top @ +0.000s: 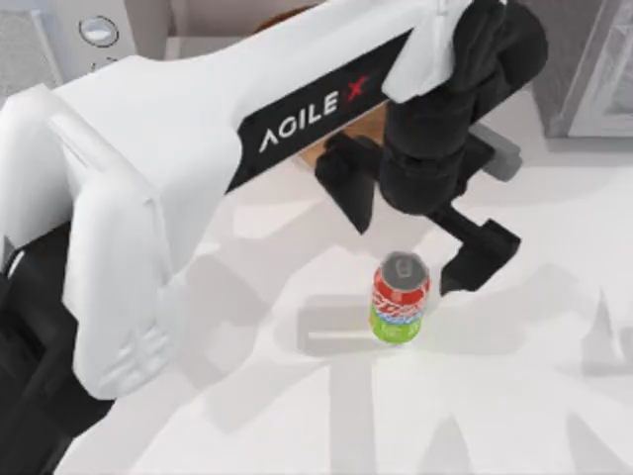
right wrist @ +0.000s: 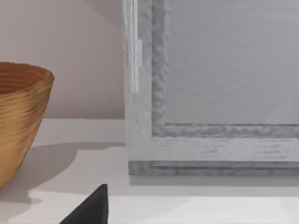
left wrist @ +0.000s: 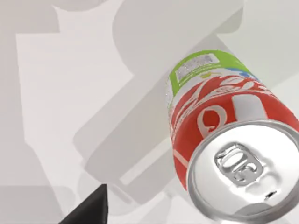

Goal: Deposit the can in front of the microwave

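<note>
The can (top: 400, 297) stands upright on the white table near the middle, with a silver top, a red band and a lime-green base. My left gripper (top: 410, 252) hovers just behind and above it, open, its two black fingers (top: 482, 255) spread wide and apart from the can. In the left wrist view the can (left wrist: 219, 135) looms close, seen from above its lid, with one dark fingertip (left wrist: 91, 210) off to its side. A corner of the microwave (top: 74, 40), pale with a round silver knob, shows at the far left back. My right arm is parked.
A woven brown basket (top: 331, 134) sits at the back, mostly under my left arm, and appears as the basket (right wrist: 18, 121) in the right wrist view. A darker grey box with a white-framed panel (top: 593, 69) stands at the back right, and is the grey box (right wrist: 210, 93) there.
</note>
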Robot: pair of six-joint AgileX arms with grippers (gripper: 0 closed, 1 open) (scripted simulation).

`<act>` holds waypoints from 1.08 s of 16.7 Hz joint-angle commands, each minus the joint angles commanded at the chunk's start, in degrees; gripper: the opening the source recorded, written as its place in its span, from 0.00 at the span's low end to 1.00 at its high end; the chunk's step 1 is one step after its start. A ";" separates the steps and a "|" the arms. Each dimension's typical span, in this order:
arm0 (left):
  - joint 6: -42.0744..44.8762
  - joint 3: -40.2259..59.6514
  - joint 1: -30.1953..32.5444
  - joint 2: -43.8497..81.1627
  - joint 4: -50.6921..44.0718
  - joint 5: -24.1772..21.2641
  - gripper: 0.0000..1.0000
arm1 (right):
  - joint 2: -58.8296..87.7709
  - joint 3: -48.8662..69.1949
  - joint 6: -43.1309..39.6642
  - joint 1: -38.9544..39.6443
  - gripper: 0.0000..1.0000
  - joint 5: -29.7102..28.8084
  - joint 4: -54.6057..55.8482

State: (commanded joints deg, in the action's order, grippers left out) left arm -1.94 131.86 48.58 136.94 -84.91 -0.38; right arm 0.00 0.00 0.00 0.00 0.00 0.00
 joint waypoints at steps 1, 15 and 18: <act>0.08 -0.79 0.09 -0.02 0.78 0.00 1.00 | 0.00 0.00 0.00 0.00 1.00 0.00 0.00; 0.01 -14.43 0.17 -0.53 13.81 0.01 0.85 | 0.00 0.00 0.00 0.00 1.00 0.00 0.00; 0.01 -14.43 0.17 -0.53 13.81 0.01 0.62 | 0.00 0.00 0.00 0.00 1.00 0.00 0.00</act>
State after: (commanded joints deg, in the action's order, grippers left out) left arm -1.93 117.44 48.74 136.41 -71.10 -0.37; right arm 0.00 0.00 0.00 0.00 0.00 0.00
